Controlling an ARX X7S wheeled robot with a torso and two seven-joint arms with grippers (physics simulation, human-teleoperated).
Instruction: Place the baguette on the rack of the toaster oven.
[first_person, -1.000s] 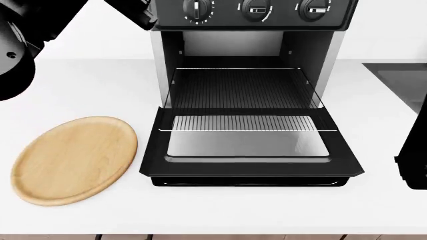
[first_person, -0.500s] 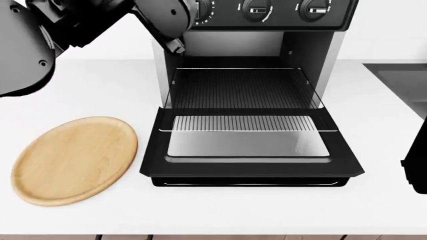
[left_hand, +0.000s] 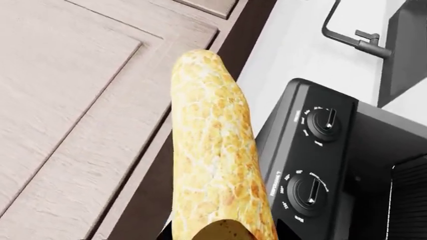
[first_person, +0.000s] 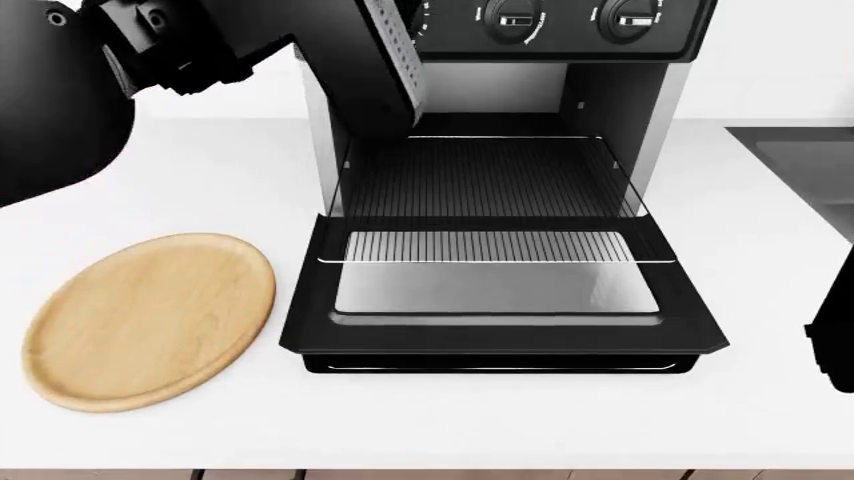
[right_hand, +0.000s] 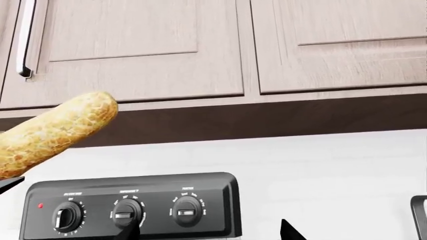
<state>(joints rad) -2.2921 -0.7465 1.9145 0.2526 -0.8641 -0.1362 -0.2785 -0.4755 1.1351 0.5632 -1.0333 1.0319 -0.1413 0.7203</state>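
On the white surface (first_person: 160, 440), nearest me, lies a round wooden board (first_person: 147, 320), left of the toaster oven (first_person: 501, 200). Its door (first_person: 501, 330) is dropped flat; the rack (first_person: 487, 180) sits bare inside. My left arm (first_person: 200, 50) crosses the oven's upper left corner, covering one knob. My left tool grips the baguette (left_hand: 217, 165), raised beside the knobs (left_hand: 325, 124), under the cabinets (right_hand: 200, 45). My right tool is open and empty.

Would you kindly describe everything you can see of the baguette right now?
The baguette is a plump oblong loaf with a mottled golden-brown crust and rounded ends. It is held aloft, tilted, above the toaster oven, near its knobs, with cabinets behind. Its lower end runs out of the left wrist view, so the grip is hidden. The head view does not show it.
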